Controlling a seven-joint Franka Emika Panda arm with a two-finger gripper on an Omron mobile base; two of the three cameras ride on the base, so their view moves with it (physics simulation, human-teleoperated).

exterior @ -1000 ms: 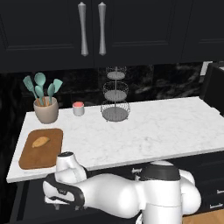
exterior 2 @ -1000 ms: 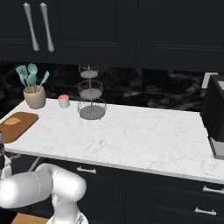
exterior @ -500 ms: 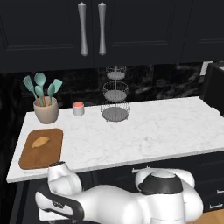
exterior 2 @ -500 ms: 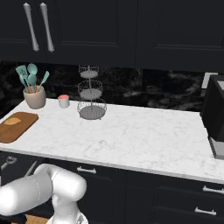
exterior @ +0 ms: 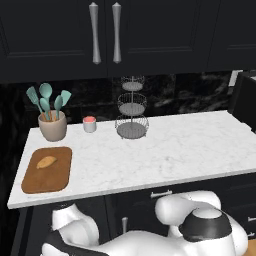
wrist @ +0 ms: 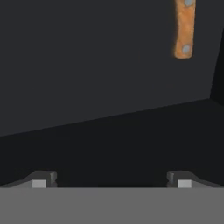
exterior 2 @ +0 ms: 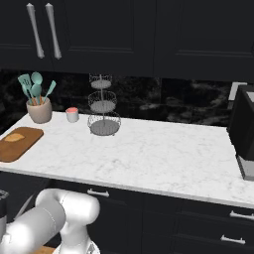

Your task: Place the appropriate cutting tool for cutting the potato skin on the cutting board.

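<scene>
The tool (wrist: 111,180) hangs wide open and empty inside a dark drawer, an orange knife handle (wrist: 184,29) ahead. The potato (exterior: 46,161) lies on the board (exterior: 60,175) at the surface's left end — the peeler cannot be made out. Best to pass over the knife and find the slim grey peeler first.

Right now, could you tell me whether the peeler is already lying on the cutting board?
No, the cutting board carries only the potato in the left base view, with no peeler on it.

Arm (exterior: 150,240): glossy white rounded shells, bulbous segments, dark grey-black bands at the joints. One joint cap near the elbow is pale grey with a dark ring. Fingertips (wrist: 40,180): small, dark grey, with pale square pads.
</scene>
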